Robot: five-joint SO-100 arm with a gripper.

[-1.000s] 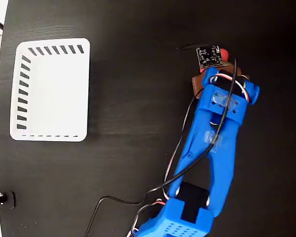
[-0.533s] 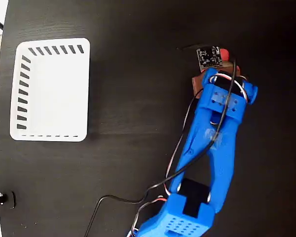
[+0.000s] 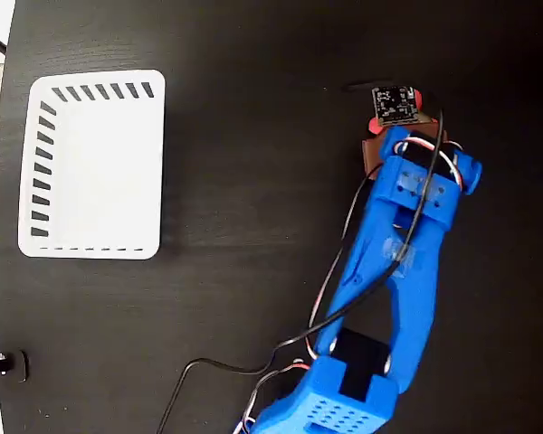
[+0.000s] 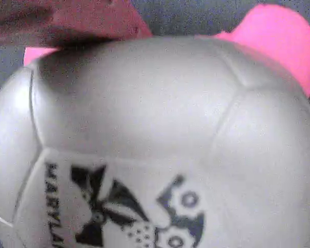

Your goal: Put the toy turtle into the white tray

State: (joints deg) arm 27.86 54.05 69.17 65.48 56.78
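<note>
Seen from above in the fixed view: a black table point(image 3: 244, 54), with the white tray point(image 3: 95, 163) lying at the left side, nothing inside it. Slotted walls along the tray's top, left and bottom edges. At the right, a blue arm point(image 3: 394, 271) reaching up from the bottom edge, with thin cables point(image 3: 339, 262) running beside it. At the arm's tip, a small dark circuit board point(image 3: 394, 104) facing up. Just beside this board, only small red bits of the toy turtle point(image 3: 414, 96) visible, the rest hidden under the arm; so, well apart from the tray, far to the right.

In the wrist view, almost everything filled by the turtle's domed pale shell point(image 4: 160, 139), very close, with a dark printed mark point(image 4: 129, 212) low on it. Pink-red parts of the turtle at the top right and top left. A blurred reddish-brown piece point(image 4: 67, 20) across the top left, touching or just over the shell. Pincer not clearly visible in either view; cannot tell whether apart, together or clamped on the turtle.
</note>
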